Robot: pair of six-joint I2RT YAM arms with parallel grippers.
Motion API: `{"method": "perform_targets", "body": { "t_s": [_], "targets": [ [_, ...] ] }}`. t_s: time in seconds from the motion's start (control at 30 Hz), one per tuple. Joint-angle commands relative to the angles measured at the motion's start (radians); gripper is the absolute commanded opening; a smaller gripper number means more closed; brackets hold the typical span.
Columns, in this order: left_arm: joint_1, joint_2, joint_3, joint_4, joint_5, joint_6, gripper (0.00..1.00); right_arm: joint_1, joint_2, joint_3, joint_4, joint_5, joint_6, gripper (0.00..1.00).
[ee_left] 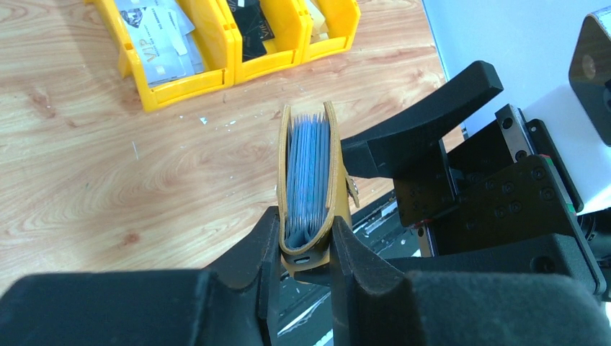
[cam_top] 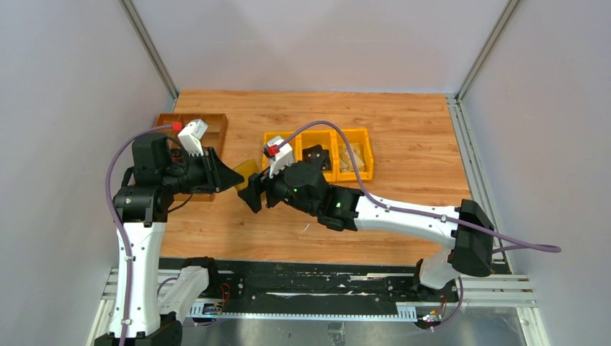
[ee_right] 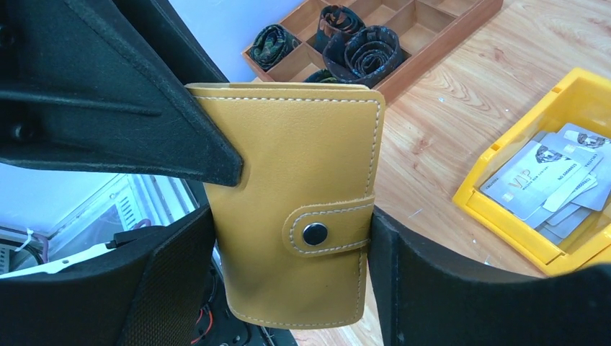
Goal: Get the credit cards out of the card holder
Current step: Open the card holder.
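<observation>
The left gripper (ee_left: 306,227) is clamped on the mustard-yellow leather snap-tab card holder (ee_right: 295,166), aloft over the wooden table (cam_top: 403,122), the right gripper (ee_right: 292,252) flanking it wide, grip unclear; tab (ee_right: 339,231) snapped shut, so emptying it seemingly hasn't begun.

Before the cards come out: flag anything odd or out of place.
Nothing damaged or spilled. The card holder hangs in mid-air, pinched at one end by the left gripper, its snap tab fastened. Small white flecks litter the table near the yellow bins.
</observation>
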Motion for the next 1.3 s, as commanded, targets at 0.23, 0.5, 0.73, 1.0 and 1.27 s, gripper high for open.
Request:
{"method": "perform_targets", "body": {
  "t_s": [0.23,0.5,0.73,1.0,1.27],
  "targets": [
    [0.007,-0.016,0.069,-0.006,-0.014,0.005,0.00,-0.045,-0.096,0.050,-0.169,-0.073,0.023,0.88],
    [0.008,-0.022,0.099,-0.015,-0.036,0.010,0.00,-0.084,-0.057,0.208,-0.419,-0.070,0.077,0.90],
    [0.007,-0.030,0.082,-0.016,-0.045,0.027,0.00,-0.090,-0.049,0.246,-0.484,-0.040,0.140,0.84],
    [0.007,-0.037,0.080,-0.022,-0.049,0.067,0.00,-0.090,-0.013,0.291,-0.548,0.022,0.213,0.79],
    [0.006,-0.057,0.056,-0.033,-0.076,0.143,0.00,-0.089,-0.007,0.320,-0.589,0.055,0.270,0.70]
  ]
}}
